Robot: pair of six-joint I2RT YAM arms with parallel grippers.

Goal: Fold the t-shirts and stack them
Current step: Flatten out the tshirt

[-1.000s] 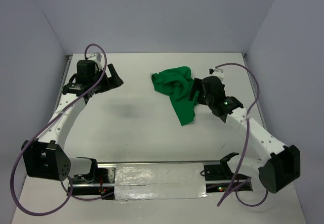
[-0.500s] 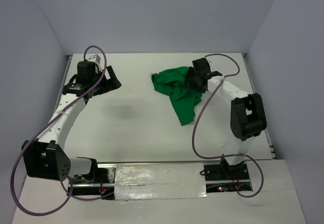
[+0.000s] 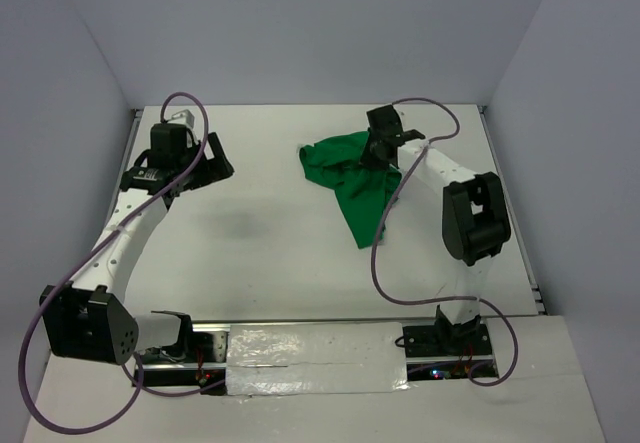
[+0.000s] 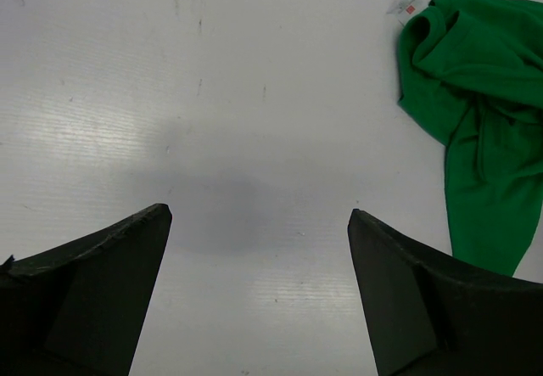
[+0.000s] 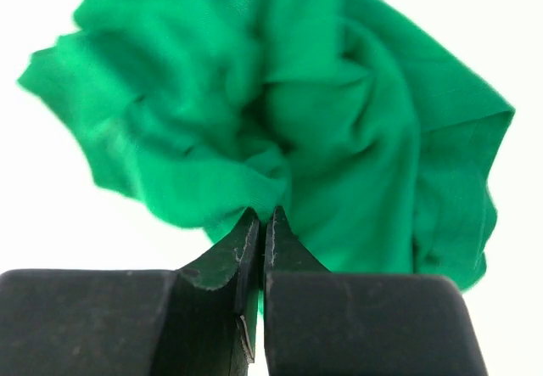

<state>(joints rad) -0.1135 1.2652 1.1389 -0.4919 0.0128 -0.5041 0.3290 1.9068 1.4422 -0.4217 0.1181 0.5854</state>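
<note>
Nearest of all, along the front edge of the white table [image 3: 290, 268], a metal rail [image 3: 215, 343] with a shiny silver patch [image 3: 315, 359] in the middle and both arm bases bolted on. Looping around the arms, thin purple cables [image 3: 186, 94]. A little farther in, only bare table top, smooth and white, with a few small scuffs and a soft grey shadow [image 3: 245, 221] left of the middle. Past that, on the left side, the left gripper [image 3: 215, 155] [image 4: 259, 215]: claw spread wide, nothing between the fingers, hanging over bare table, well apart from the cloth. Over on the far right part of the table, the t-shirt [image 3: 350, 178] [image 4: 484, 96] [image 5: 322, 113]: bright green, crumpled in a heap, with one long flap pointing back toward the near side and a tiny white and red tag [image 4: 405, 7] at one edge. At the far right side of that heap, the right gripper [image 3: 378, 153] [image 5: 261, 219]: fingers pressed together, pinching a small fold of the green cloth. Behind everything, a plain pale back wall [image 3: 300, 33], plus a left wall [image 3: 50, 113] and a right wall [image 3: 575, 113] of the same pale colour, closing in the table like a box.
</note>
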